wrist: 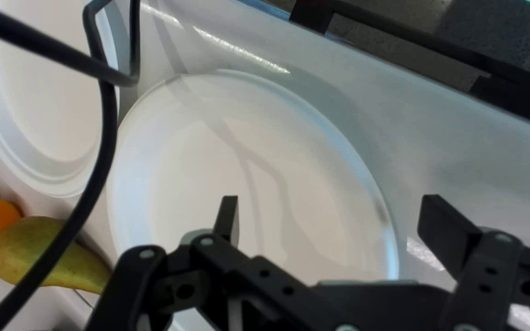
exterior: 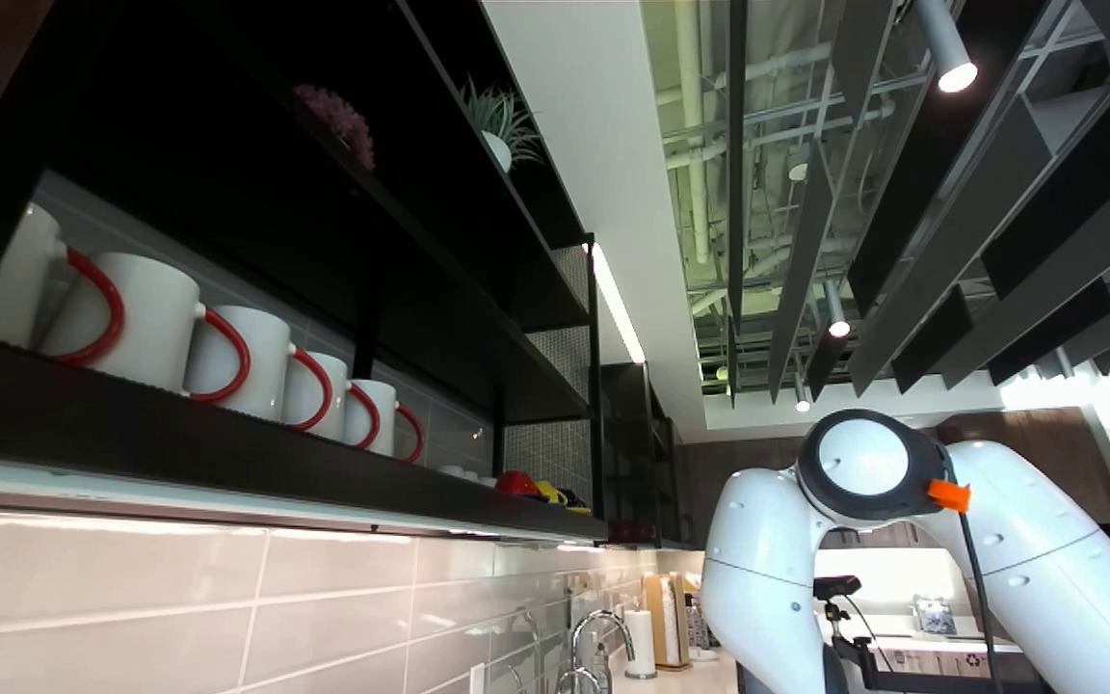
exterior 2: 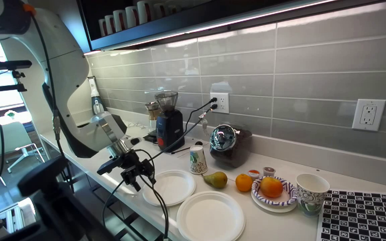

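- Gripper (wrist: 329,209): hangs above the rim of a white plate (wrist: 191,170), with black fingers (wrist: 446,236) spread wide apart.
- White plate: lies flat on the pale counter (wrist: 472,156), nearest to the gripper and close to the front edge. Carries thin shadow lines. Shows behind one fingertip in the wrist view, with bare counter behind the other. Cannot tell whether touching the fingers or just below.
- Second white plate (exterior 2: 209,217): lies just beside the nearest plate. Cannot tell whether touching at the rims.
- Black cable (wrist: 108,124): loops through the wrist view, in front of both plates.
- Pear (exterior 2: 216,179): lies on its side near the plates, just beside an orange (exterior 2: 244,182).
- Patterned bowl (exterior 2: 292,192): holds an orange-red fruit (exterior 2: 271,186) and sits on another plate (exterior 2: 276,209).
- Inverted paper cup (exterior 2: 198,162): stands near the pear.
- Upright paper cup (exterior 2: 312,197): stands between the bowl and a checkered board (exterior 2: 364,214).
- Coffee grinder (exterior 2: 170,129) and dark jar (exterior 2: 238,150): stand farther back, by the tiled wall (exterior 2: 240,57).
- White mugs (exterior: 242,361) with red handles: line a black shelf (exterior: 227,448), visible in both exterior views.
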`<act>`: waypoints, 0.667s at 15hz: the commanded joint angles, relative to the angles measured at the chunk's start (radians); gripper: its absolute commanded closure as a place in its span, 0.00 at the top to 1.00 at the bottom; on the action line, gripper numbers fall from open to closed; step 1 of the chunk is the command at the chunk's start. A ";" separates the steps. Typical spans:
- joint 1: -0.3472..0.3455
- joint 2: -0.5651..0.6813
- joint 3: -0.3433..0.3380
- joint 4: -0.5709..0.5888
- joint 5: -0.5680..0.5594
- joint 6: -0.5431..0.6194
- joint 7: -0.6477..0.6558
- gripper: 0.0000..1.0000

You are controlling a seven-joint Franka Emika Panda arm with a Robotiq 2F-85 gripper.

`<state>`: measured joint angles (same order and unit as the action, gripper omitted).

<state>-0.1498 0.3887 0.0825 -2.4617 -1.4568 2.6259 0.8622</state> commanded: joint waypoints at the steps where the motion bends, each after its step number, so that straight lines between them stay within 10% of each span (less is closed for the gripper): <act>1: 0.014 0.034 -0.006 0.043 -0.092 0.011 0.092 1.00; 10: 0.024 0.077 -0.003 0.088 -0.146 -0.002 0.161 1.00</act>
<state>-0.1349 0.4347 0.0824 -2.4043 -1.5579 2.6265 0.9765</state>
